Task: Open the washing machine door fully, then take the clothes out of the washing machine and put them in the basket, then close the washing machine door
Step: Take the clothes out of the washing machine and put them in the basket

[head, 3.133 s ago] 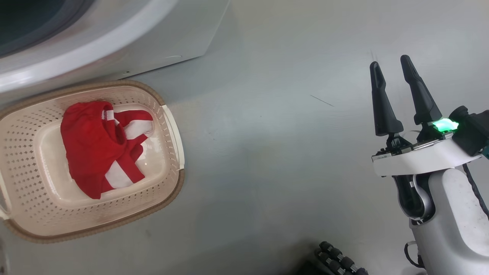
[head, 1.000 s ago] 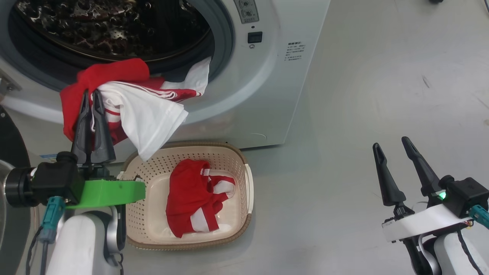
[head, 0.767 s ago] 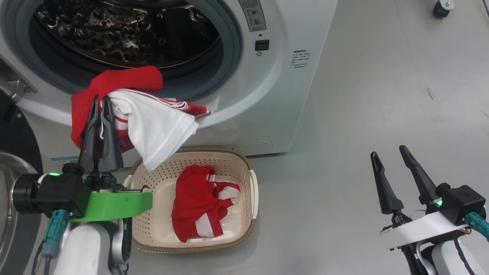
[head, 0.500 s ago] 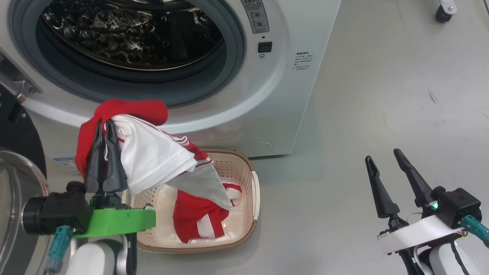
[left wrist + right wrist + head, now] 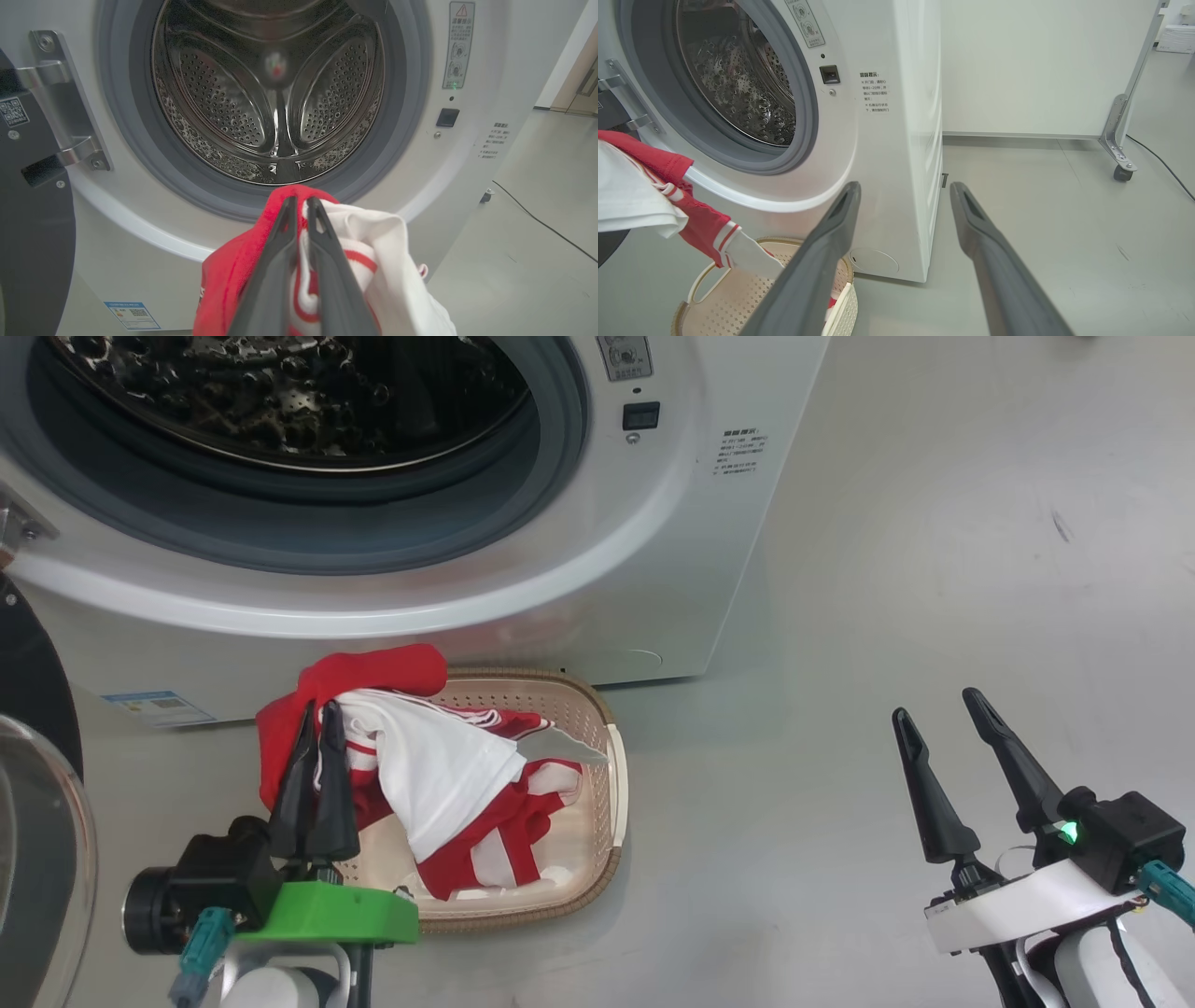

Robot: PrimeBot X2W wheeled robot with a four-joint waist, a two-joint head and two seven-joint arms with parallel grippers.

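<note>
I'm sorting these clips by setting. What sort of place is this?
Probably a lab or test space staged for laundry, not a home: the washing machine stands on a smooth grey floor, with a white partition on a caster beside it.

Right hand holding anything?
No, the right hand has its fingers spread wide apart with nothing gripped between them.

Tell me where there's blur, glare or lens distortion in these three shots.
Head view: the washing machine rim is slightly smeared by motion blur. Left wrist view: glints speckle the drum; the left end effector looks soft. Right wrist view: the wide lens splays the right end effector; lighting is even.
</note>
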